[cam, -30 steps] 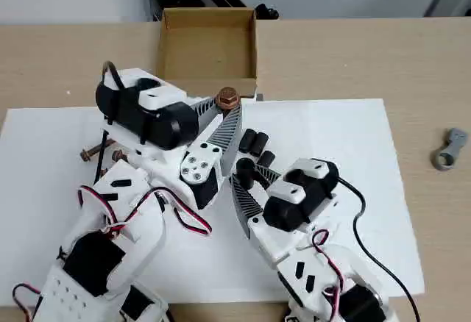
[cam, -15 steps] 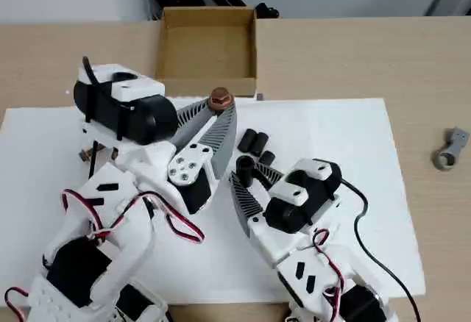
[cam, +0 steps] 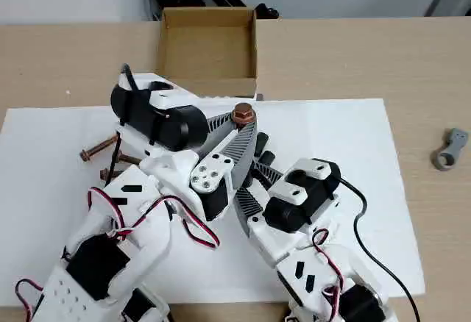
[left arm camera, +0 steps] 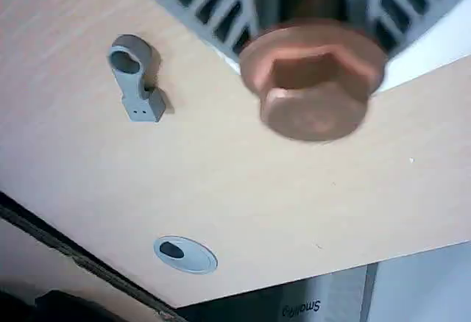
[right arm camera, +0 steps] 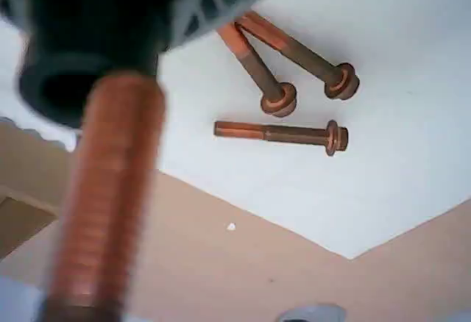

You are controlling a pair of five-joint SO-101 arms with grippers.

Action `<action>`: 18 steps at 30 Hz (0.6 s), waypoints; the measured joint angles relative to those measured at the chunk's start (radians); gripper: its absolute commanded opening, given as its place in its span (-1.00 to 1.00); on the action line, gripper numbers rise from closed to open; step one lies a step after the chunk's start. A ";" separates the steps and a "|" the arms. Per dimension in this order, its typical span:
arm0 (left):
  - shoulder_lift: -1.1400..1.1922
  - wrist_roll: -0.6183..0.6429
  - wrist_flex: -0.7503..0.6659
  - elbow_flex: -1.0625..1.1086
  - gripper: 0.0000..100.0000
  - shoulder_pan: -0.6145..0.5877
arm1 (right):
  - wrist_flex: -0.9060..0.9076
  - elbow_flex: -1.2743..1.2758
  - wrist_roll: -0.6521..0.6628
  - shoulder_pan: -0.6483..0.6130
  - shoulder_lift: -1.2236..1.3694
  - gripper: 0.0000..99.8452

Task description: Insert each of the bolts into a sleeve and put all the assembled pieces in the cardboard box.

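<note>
My left gripper is shut on a copper bolt, whose hexagonal head pokes out between the ribbed fingers. The same head shows in the left wrist view. My right gripper lies just under it, shut on a black sleeve. The bolt's threaded shaft ends at the sleeve's open mouth; I cannot tell whether the tip is inside. Three loose bolts lie on the white sheet. The cardboard box stands behind the sheet.
Loose black sleeves lie by the crossed grippers, partly hidden. The loose bolts rest on the white sheet at its left side. A grey wrench-like part sits on the bare wood at far right.
My left arm swung left, then back to the right and nearer. The bolt head now sits over my right gripper. The right arm barely moved.
</note>
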 measured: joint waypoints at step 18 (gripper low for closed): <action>0.000 -0.035 -0.061 0.069 -0.99 0.002 | 0.000 0.000 0.000 0.000 -0.002 -0.99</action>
